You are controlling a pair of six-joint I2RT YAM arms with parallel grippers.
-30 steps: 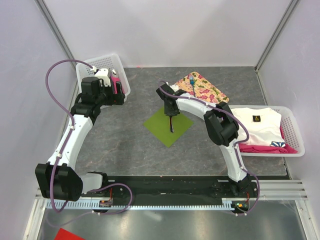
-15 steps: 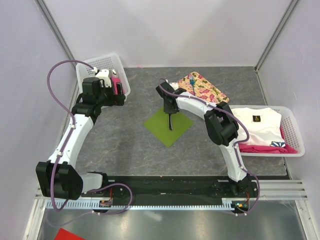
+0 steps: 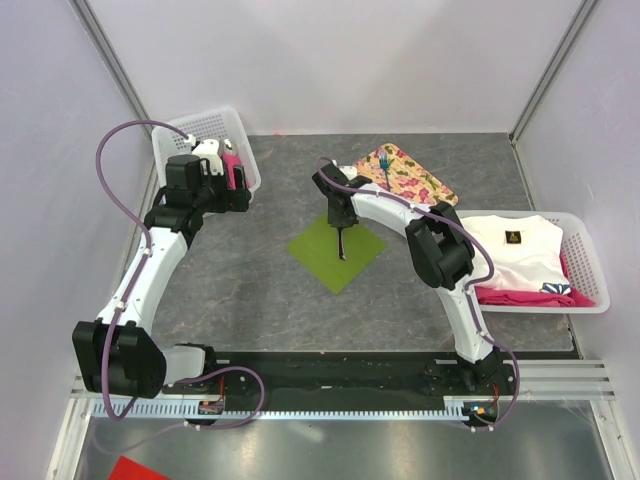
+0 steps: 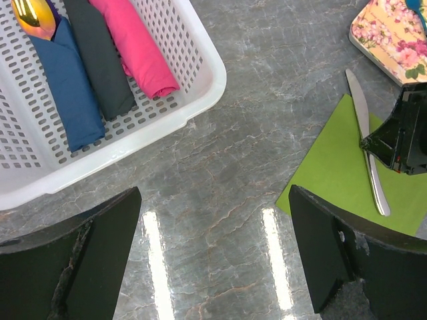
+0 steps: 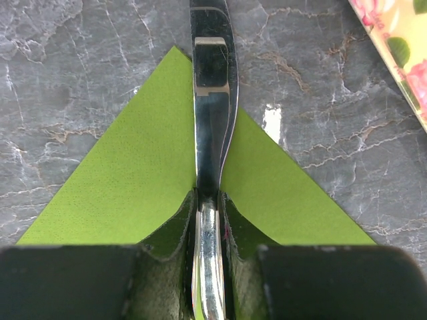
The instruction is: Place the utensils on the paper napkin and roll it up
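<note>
I record a grey marbled tabletop (image 3: 250, 290) enclosed by pale lilac walls (image 3: 330, 60). An olive-green square paper napkin (image 3: 325, 258) lies flat near the table's centre. One of its edges faces the pink-flowered rectangular tray (image 3: 415, 180), which carries the bright blue fork (image 3: 384, 166).

The right gripper (image 5: 209, 203) is closed narrowly on the silvery-grey table knife (image 5: 213, 100). The knife runs along the napkin's diagonal, one end reaching past the corner onto the stone. The left gripper (image 4: 215, 200) is spread wide and holds nothing, over bare table beside a white perforated plastic basket (image 4: 200, 80).

Only the left wrist view shows all of that basket's contents: a dark blue roll (image 4: 63, 87), a charcoal roll, a pink roll and a gold spoon bowl (image 4: 33, 15). Only the overhead view shows a second white basket (image 3: 590, 275), at the right, holding white and pink cloths.
</note>
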